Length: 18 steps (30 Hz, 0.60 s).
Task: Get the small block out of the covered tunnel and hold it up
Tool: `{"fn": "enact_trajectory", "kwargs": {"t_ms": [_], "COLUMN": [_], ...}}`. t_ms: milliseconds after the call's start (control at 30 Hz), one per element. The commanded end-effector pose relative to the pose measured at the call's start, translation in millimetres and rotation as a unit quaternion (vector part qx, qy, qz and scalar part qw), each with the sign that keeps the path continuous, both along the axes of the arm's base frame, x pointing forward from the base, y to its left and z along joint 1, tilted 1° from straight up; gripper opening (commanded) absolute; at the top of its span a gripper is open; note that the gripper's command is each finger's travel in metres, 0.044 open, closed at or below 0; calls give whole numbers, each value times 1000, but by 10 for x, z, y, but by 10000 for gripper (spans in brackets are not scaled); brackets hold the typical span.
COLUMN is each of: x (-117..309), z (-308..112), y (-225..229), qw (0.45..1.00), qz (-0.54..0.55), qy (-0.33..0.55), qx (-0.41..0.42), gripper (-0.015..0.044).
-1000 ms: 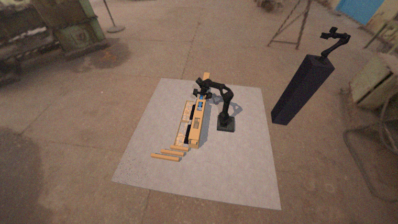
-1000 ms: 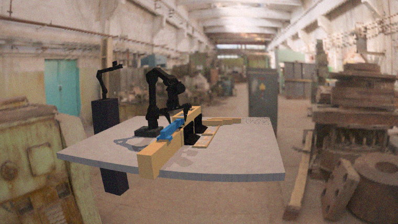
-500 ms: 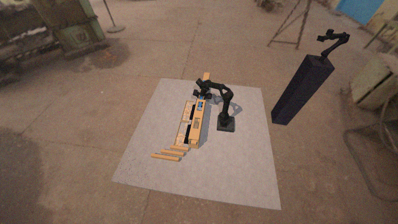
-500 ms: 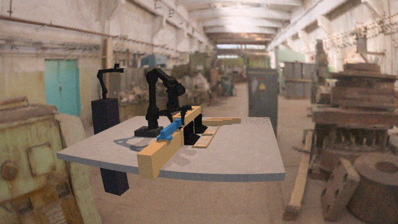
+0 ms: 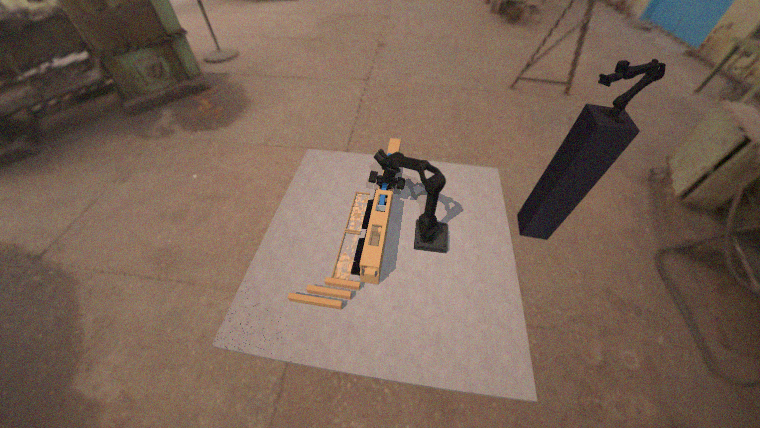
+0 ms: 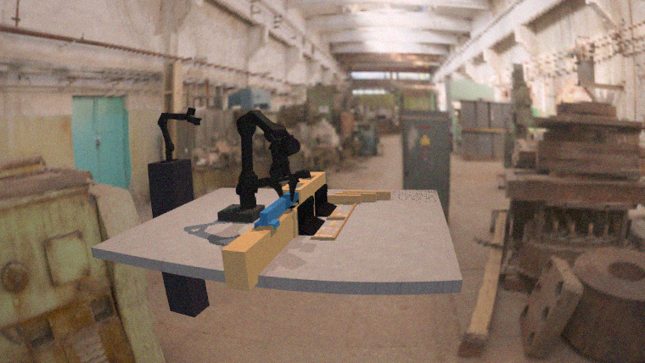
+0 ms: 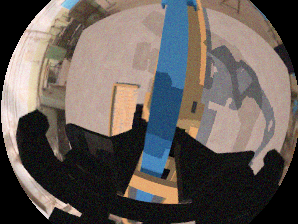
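Observation:
The tan covered tunnel (image 5: 378, 217) (image 6: 307, 193) lies along the table, with windows in its top. The blue handle (image 6: 274, 210) (image 7: 172, 65) sticks out of its far end in the top view and lies over a tan rail (image 5: 394, 144) (image 6: 248, 254). A blue part of the cage (image 5: 381, 200) shows through the end window. My gripper (image 5: 386, 183) (image 6: 287, 198) (image 7: 161, 127) points down just outside that end and is shut on the blue handle, one finger on each side. The small block cannot be made out.
Loose tan rods (image 5: 315, 300) (image 6: 378, 195) lie beyond the tunnel's other end. A low tan frame with patterned panels (image 5: 348, 260) (image 6: 327, 229) and black panels (image 5: 366, 215) stand along the tunnel's side. The rail overhangs the table edge. Another arm stands on a dark pedestal (image 5: 579, 164) (image 6: 171, 184) off the table.

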<state>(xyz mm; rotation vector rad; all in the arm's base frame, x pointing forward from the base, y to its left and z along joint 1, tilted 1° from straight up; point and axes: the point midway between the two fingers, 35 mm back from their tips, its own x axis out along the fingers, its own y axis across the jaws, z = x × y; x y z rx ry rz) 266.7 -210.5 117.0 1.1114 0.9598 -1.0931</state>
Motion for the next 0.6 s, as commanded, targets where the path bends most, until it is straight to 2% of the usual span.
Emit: {"fn": "enact_trajectory", "kwargs": {"t_ms": [0, 567], "x": [25, 35], "z": [1, -46], "y": [-117, -610], "qw": [1000, 1000], "qz": [-2, -4], "qy": [-2, -1], "qx": [-2, -3], "gripper": [0, 0]}}
